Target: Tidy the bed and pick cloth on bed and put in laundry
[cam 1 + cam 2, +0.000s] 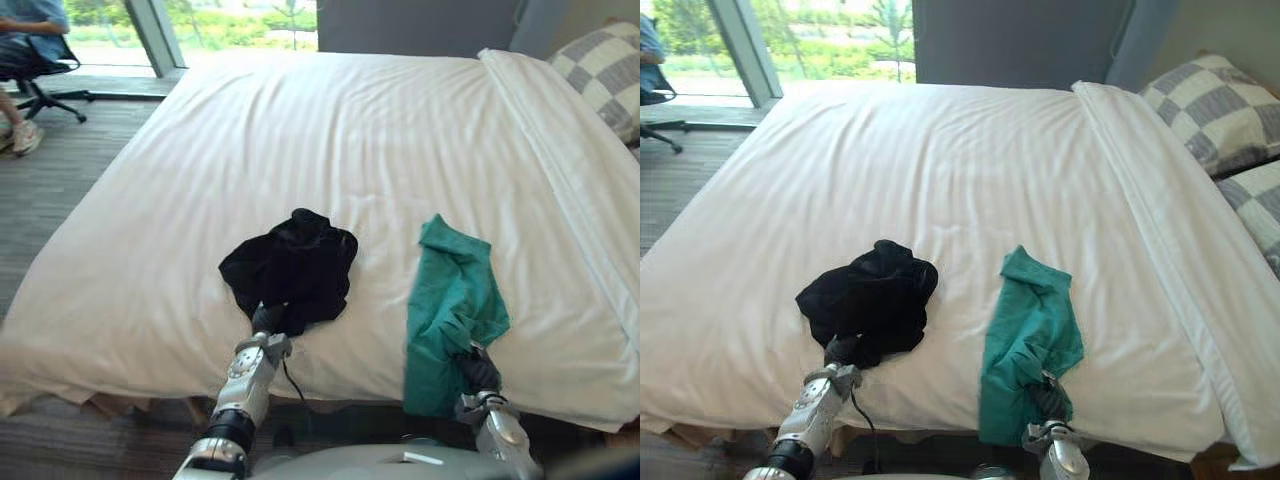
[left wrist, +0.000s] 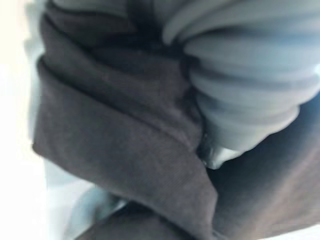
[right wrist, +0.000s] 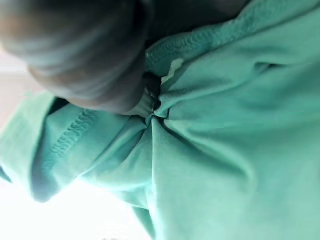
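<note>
A crumpled black cloth (image 1: 295, 265) lies near the front edge of the white bed (image 1: 330, 130). My left hand (image 1: 266, 320) reaches up from below the edge and is buried in its near side; in the left wrist view the grey ribbed cover (image 2: 250, 75) presses into black folds (image 2: 125, 140). A green cloth (image 1: 450, 300) lies to the right, its lower end hanging over the bed edge. My right hand (image 1: 480, 372) grips the cloth near its lower right side. In the right wrist view the green cloth (image 3: 225, 150) puckers tightly against the hand's cover (image 3: 80, 50).
Checkered pillows (image 1: 1215, 110) rest at the bed's far right, beside a folded-back white sheet band (image 1: 560, 150). A person sits on an office chair (image 1: 40, 70) at the far left by the window. Grey floor (image 1: 60, 190) runs along the bed's left side.
</note>
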Robot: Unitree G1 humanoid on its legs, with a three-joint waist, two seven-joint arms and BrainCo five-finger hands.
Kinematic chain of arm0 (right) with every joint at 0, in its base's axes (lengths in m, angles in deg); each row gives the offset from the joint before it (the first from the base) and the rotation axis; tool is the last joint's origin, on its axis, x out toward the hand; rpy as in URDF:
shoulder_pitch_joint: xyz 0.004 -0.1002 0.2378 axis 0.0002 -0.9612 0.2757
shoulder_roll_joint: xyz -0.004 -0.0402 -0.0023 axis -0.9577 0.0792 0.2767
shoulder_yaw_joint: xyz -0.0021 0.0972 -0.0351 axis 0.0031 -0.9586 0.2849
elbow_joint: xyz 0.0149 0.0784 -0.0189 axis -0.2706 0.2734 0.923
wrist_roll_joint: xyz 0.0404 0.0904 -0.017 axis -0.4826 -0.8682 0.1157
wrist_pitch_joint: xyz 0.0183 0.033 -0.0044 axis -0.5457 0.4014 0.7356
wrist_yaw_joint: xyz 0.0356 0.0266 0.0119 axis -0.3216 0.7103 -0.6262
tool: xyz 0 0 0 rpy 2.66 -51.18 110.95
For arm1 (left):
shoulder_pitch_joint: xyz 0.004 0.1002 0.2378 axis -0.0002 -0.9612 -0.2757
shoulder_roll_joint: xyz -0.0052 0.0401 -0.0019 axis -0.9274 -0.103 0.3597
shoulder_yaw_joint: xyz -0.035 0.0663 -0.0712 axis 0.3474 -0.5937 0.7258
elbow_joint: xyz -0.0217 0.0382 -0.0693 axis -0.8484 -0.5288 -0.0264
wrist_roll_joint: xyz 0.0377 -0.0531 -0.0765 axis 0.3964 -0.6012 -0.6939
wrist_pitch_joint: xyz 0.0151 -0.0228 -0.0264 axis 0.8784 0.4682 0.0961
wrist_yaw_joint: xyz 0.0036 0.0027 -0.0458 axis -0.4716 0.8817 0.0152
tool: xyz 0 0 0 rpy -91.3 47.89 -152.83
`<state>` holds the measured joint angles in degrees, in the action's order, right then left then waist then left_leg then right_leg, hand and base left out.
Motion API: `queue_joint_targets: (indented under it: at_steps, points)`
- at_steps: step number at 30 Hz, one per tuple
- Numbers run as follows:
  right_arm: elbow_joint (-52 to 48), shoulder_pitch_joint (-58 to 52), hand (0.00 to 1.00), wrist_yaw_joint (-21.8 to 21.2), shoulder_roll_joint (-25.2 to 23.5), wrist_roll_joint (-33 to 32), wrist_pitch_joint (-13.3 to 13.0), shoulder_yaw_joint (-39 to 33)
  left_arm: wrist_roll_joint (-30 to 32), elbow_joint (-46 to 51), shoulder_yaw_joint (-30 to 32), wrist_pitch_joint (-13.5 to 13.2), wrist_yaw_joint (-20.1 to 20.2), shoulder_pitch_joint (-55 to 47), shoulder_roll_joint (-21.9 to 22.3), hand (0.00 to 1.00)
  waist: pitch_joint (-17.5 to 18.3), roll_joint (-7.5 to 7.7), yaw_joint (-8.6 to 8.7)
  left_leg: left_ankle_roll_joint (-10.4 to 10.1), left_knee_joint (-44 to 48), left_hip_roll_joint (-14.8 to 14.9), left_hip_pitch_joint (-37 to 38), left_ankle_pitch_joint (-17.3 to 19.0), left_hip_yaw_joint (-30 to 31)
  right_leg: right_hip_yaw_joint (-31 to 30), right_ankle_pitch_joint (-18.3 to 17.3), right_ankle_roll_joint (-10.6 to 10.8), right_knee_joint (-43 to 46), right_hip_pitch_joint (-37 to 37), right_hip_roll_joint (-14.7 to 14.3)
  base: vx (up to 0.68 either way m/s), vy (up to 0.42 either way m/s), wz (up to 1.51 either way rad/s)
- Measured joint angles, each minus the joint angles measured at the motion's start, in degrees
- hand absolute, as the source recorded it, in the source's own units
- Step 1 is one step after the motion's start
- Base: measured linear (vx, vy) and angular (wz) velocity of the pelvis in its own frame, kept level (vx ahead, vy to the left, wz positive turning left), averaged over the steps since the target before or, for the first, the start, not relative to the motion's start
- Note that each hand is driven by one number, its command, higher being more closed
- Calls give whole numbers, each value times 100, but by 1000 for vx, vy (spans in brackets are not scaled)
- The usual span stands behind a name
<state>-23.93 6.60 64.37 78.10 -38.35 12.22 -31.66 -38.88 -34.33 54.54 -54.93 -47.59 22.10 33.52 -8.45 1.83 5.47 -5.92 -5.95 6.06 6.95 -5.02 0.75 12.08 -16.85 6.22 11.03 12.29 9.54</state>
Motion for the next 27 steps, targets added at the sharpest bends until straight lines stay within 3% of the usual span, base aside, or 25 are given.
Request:
queue_joint_targets:
  at_steps: [4,6,8,9,10,11,12,13,14,15,16,17,18,20,22,24,25,27]
  points:
    - [-572,-149,100,-277,-5,10,319,43,-224,559,46,-6,-179,-777,172,100,10,-247,-39,-23,1,38,-232,-120,231,331,-39,-14,5,-27,-78,-73,-76,42]
    - [-792,-198,100,-377,-10,13,460,45,-241,768,148,-35,-191,-1073,158,100,0,-234,-160,-4,7,8,-446,-252,346,614,-86,-33,103,-128,-75,-35,-62,78]
    - [-1077,-318,100,-423,-40,14,550,72,-490,961,280,-161,73,-1290,125,100,7,-147,-262,213,30,-130,-762,-556,272,1097,-123,-42,173,-135,-4,-10,-36,131]
    - [-1266,-413,100,-413,-123,12,591,75,-608,1136,311,-250,315,-1458,89,100,-54,-2,-294,584,34,-289,-968,-868,11,1491,-119,-46,165,-63,92,8,-9,146]
    - [-1334,-434,100,-406,-165,12,610,74,-605,1223,344,-274,427,-1542,104,100,-90,33,-304,809,34,-401,-1042,-984,-177,1673,-87,-60,154,-10,93,-1,27,193]
    - [-1502,-466,100,-362,-208,14,682,81,-599,1382,402,-290,568,-1694,135,100,-159,19,-335,1441,39,-477,-1073,-842,-757,1963,-20,-104,143,150,77,-19,53,190]
    - [-1664,-500,100,-338,-271,17,737,99,-594,1551,393,-312,619,-1820,148,100,-222,29,-390,1744,148,-449,-1052,-389,-1367,2177,-14,-104,149,366,31,-11,58,192]
    - [-1761,-535,100,-328,-278,18,749,122,-589,1579,384,-311,623,-1875,136,100,-254,41,-421,1736,274,-422,-1061,-177,-1648,2271,5,-90,149,485,11,10,28,201]
    - [-1928,-602,100,-323,-224,37,798,144,-587,1585,276,-295,603,-1969,155,100,-278,-41,-472,1529,548,-404,-1115,222,-1891,2404,71,-105,154,649,14,29,65,196]
    - [-1963,-608,100,-325,-174,78,877,108,-574,1596,182,-225,582,-2012,161,100,-227,36,-490,1275,808,-408,-1203,633,-2096,2507,139,-227,70,745,123,50,93,175]
    - [-1956,-594,100,-325,-207,104,933,86,-549,1663,188,-194,578,-2059,157,100,-224,125,-578,1319,1167,-400,-1328,701,-2249,2540,77,-308,50,768,260,61,103,104]
    - [-2034,-472,100,-328,-273,117,1026,71,-545,1732,198,-180,565,-2148,158,100,-231,59,-711,1396,2356,-214,-1570,747,-2399,2563,-138,-340,-27,844,352,92,58,56]
    - [-2164,-437,100,-341,-209,109,1090,60,-523,1735,186,-74,497,-2285,270,100,-211,-263,-670,891,2630,-47,-1598,1048,-2317,2611,-196,-114,-17,900,157,90,58,68]
    - [-2018,-424,100,-306,-337,101,1288,-34,-465,1738,161,108,376,-2331,306,100,-221,-293,-523,1109,2409,-342,-1513,948,-2184,2765,-21,-36,119,1034,299,56,167,102]
    - [-1952,-539,100,-288,-407,96,1402,-46,-297,1727,175,182,376,-2330,308,100,-234,-283,-626,1162,2042,-505,-1299,969,-2150,2815,189,-24,461,1019,451,40,156,71]
    - [-1844,-610,100,-246,-447,89,1422,-74,-297,1646,175,209,382,-2353,299,100,-237,-286,-637,1197,1425,-703,-919,740,-1911,2812,558,-122,952,992,591,65,73,69]
    - [-1743,-634,100,-187,-464,90,1424,-108,-296,1443,176,234,386,-2295,225,100,-209,-277,-605,1247,937,-843,-748,508,-1657,2781,352,-77,1083,877,596,70,40,76]
    - [-1631,-644,100,-146,-464,88,1424,-82,-292,1250,176,237,383,-2210,184,100,-173,-147,-600,1267,687,-960,-661,381,-1534,2789,214,-98,985,803,575,53,13,58]
